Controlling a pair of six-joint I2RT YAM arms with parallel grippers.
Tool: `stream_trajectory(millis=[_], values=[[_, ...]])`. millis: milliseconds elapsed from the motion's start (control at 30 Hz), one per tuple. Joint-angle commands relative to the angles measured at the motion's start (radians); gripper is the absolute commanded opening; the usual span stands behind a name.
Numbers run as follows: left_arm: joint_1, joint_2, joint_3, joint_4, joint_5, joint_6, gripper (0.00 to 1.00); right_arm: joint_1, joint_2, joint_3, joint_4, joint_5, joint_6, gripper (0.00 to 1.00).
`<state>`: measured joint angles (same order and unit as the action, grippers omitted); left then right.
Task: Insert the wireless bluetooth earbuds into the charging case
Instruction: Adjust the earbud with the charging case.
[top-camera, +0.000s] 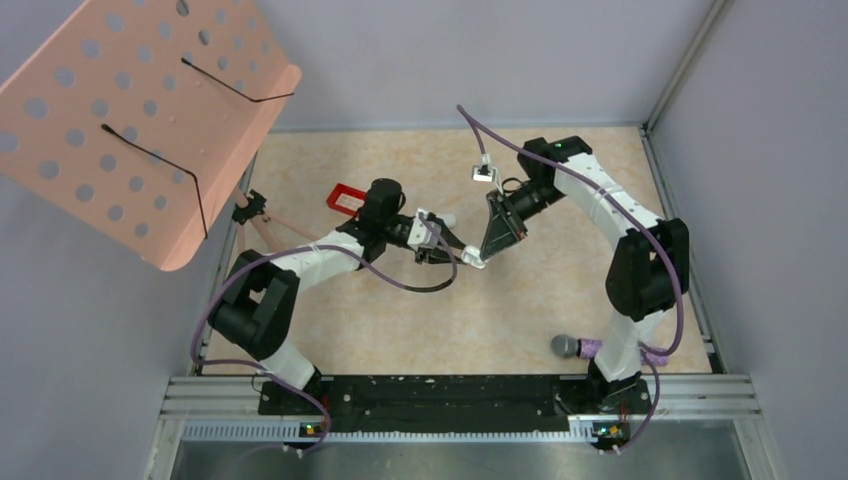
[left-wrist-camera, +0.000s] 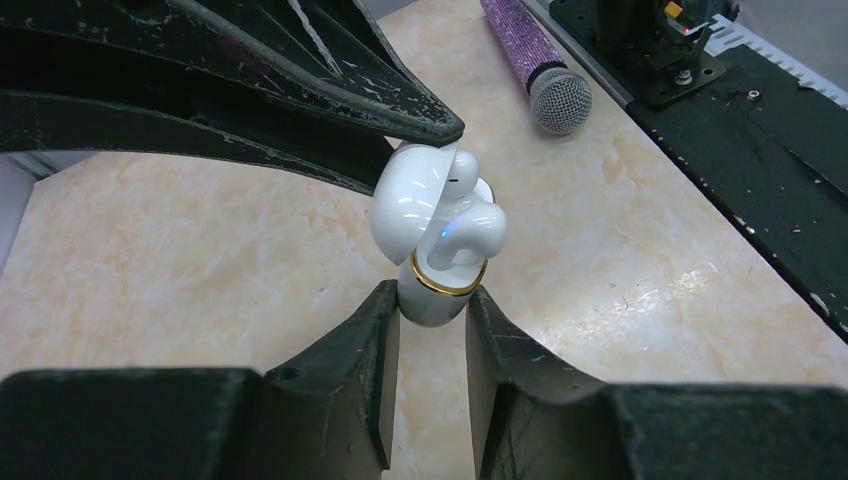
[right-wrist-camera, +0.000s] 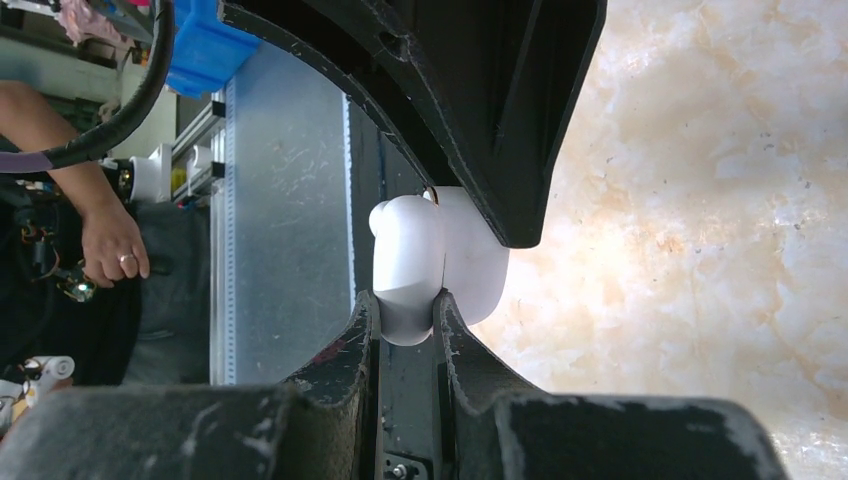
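A glossy white charging case with a gold rim (left-wrist-camera: 436, 298) is held in the air above the table's middle; it also shows in the top view (top-camera: 473, 261). My left gripper (left-wrist-camera: 432, 305) is shut on the case's base. The lid (left-wrist-camera: 403, 205) stands open, and two white earbuds sit in the case with a small blue light under one. My right gripper (right-wrist-camera: 405, 305) is shut on the lid (right-wrist-camera: 405, 262); its fingers (left-wrist-camera: 430, 120) come in from above. From above, the left gripper (top-camera: 462, 254) and the right gripper (top-camera: 487, 252) meet tip to tip. No other earbuds are in view.
A purple glitter microphone (top-camera: 575, 347) lies by the right arm's base, also in the left wrist view (left-wrist-camera: 545, 70). A pink perforated stand (top-camera: 140, 110) hangs over the far left. A red frame (top-camera: 345, 198) lies behind the left arm. Grey walls enclose the table.
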<state>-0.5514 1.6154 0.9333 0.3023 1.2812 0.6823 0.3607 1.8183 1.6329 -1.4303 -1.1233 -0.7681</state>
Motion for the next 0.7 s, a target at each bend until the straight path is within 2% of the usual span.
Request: stream_trajectory(millis=[0,100,267,533,667], values=[[-0.008,0.007,0.032,0.085,0.041,-0.077,0.04,-0.013,0.01,0.056,0.065,-0.024,0.021,0.03],[-0.007,0.017,0.006,0.213,0.03,-0.19,0.0,-0.025,0.013,0.072,0.083,-0.001,0.061,0.18],[-0.005,0.034,-0.028,0.385,0.011,-0.344,0.0,-0.064,0.02,0.123,0.134,0.063,0.136,0.34],[0.005,0.041,-0.037,0.418,-0.025,-0.412,0.0,-0.084,0.034,0.176,0.152,0.126,0.176,0.38],[0.005,0.035,-0.041,0.422,-0.088,-0.473,0.0,-0.1,0.027,0.232,0.152,0.152,0.206,0.4]])
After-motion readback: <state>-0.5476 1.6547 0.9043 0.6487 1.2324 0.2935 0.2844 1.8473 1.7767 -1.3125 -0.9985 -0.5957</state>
